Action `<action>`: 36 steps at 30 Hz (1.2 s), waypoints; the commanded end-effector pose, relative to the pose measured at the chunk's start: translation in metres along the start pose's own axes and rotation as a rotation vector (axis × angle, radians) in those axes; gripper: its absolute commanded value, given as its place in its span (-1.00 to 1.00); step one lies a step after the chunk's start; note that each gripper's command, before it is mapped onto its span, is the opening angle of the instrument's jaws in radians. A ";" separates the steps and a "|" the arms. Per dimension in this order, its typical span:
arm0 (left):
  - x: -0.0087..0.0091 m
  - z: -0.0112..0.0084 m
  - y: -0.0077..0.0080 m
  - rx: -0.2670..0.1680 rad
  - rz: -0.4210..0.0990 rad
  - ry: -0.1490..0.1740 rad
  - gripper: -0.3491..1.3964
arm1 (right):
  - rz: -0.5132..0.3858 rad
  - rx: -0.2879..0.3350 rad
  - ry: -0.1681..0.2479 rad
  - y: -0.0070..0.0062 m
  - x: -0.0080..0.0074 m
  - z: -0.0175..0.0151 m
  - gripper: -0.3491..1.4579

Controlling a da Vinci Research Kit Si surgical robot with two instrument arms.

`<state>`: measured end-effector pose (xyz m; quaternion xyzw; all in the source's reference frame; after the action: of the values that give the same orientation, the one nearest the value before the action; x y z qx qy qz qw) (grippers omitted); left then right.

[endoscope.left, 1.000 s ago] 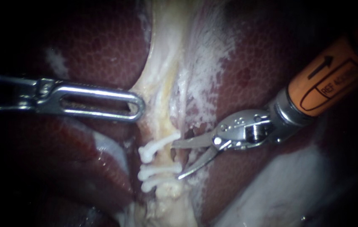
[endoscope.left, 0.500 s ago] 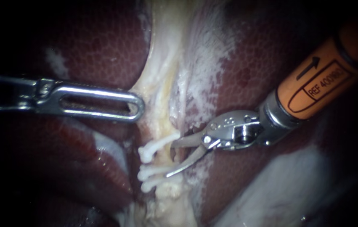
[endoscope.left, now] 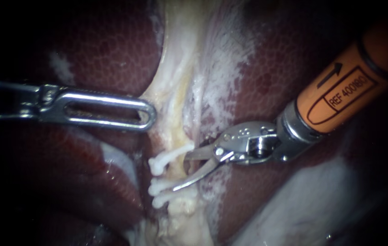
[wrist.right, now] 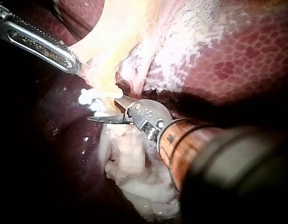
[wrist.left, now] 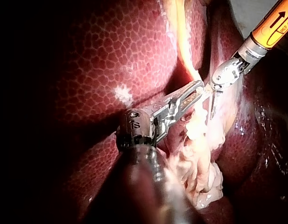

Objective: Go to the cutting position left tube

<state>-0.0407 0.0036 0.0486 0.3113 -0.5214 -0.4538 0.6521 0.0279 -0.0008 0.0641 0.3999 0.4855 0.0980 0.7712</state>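
A pale tube (endoscope.left: pixel 178 172) runs down between dark liver lobes (endoscope.left: pixel 111 50) and carries three white clips: one higher (endoscope.left: pixel 168 158) and two lower, close together (endoscope.left: pixel 166 186). My right instrument (endoscope.left: pixel 181 173), on an orange shaft, has thin blades that stand open across the stretch of tube between the upper clip and the lower pair. In the right wrist view the same blades (wrist.right: pixel 106 110) gape beside the clips (wrist.right: pixel 87 97). My left instrument (endoscope.left: pixel 149 116) lies level, its slotted jaws shut on the pale tissue (endoscope.left: pixel 175 100) above the clips, and it also shows in the left wrist view (wrist.left: pixel 194 92).
Whitish frayed tissue (endoscope.left: pixel 180 223) hangs below the clips. A white-flecked liver surface (endoscope.left: pixel 230 68) lies behind my right instrument's shaft (endoscope.left: pixel 339 86). A pale fatty patch (endoscope.left: pixel 312 205) sits under that shaft.
My right instrument has slid left toward the tube, its open blades now reaching over the gap between the upper clip and the lower pair. My left instrument has held still.
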 end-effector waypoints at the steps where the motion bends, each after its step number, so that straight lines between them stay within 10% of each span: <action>1: 0.0000 0.0000 0.0000 0.000 0.000 0.000 -1.00 | 0.001 0.002 0.002 0.0000 0.0000 0.0001 0.06; 17: 0.0000 0.0001 0.0002 -0.002 0.000 -0.001 -1.00 | 0.042 0.035 0.016 0.0002 0.0001 0.0006 -0.41; 36: 0.0000 0.0001 0.0002 -0.002 0.000 -0.001 -1.00 | 0.044 0.043 0.020 0.0001 0.0001 0.0006 -0.41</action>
<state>-0.0407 0.0037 0.0488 0.3103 -0.5213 -0.4547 0.6521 0.0284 -0.0010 0.0642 0.4260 0.4865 0.1085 0.7551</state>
